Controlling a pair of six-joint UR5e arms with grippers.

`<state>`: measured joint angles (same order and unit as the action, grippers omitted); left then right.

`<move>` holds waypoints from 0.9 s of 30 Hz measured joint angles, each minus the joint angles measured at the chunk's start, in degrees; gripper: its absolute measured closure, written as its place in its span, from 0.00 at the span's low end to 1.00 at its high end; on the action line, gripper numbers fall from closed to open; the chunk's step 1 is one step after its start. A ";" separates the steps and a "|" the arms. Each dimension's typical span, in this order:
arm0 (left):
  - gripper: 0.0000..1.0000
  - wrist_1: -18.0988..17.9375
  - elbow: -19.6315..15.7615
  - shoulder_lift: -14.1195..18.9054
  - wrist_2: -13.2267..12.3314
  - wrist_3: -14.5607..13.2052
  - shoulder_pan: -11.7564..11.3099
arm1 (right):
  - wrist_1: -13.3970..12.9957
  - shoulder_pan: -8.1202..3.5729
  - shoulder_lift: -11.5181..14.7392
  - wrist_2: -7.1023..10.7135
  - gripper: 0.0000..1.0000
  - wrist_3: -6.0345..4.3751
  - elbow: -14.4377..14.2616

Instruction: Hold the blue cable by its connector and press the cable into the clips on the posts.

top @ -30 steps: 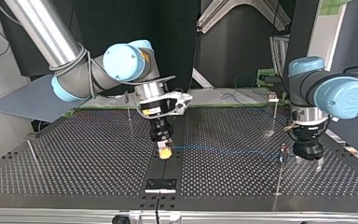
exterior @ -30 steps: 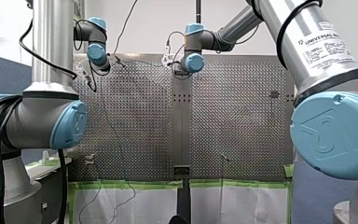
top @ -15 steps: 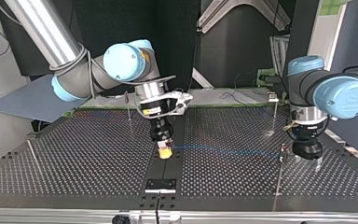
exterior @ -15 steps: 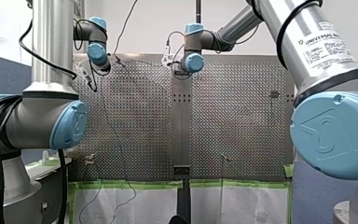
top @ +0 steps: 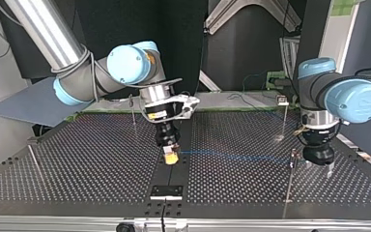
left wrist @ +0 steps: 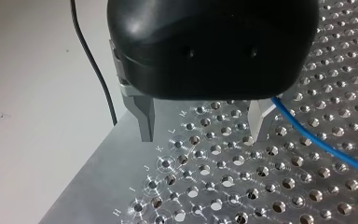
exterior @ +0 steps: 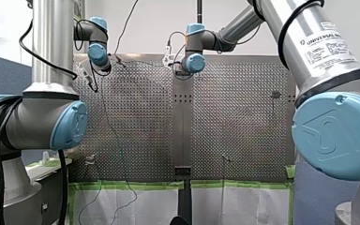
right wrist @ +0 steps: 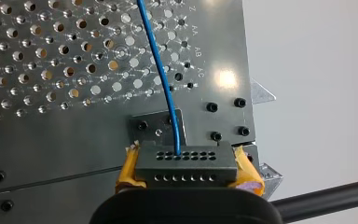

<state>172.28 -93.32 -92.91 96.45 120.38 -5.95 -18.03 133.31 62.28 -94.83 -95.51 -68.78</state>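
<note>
a robotics lab. my left arm (exterior: 51,117) and my right arm (exterior: 328,70) stand over a perforated metal worktop (exterior: 243,131) edged with green tape (exterior: 136,184). loose wires (exterior: 127,21) hang before a bare white wall (exterior: 145,33).

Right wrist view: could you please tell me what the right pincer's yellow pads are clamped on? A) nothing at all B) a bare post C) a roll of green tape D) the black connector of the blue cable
D: the right pincer is shut on the black connector, from which the blue cable runs out ahead.
</note>
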 joint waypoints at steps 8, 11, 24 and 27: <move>0.00 0.00 0.00 0.01 -0.02 0.34 -0.01 | 0.08 0.03 0.00 0.00 1.00 -0.09 0.00; 0.00 0.06 0.00 0.02 -0.06 0.55 0.01 | 0.09 0.00 0.00 -0.01 1.00 -0.13 0.00; 0.00 0.04 -2.65 2.54 0.13 0.98 0.33 | 0.09 -0.01 0.00 -0.01 1.00 -0.09 0.00; 0.00 -1.14 -3.93 3.83 -0.08 1.46 0.34 | 0.07 0.03 0.00 -0.02 1.00 -0.06 0.00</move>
<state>171.13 -97.25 -89.08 96.38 121.84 -5.60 -17.95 133.34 62.28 -94.85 -95.57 -68.78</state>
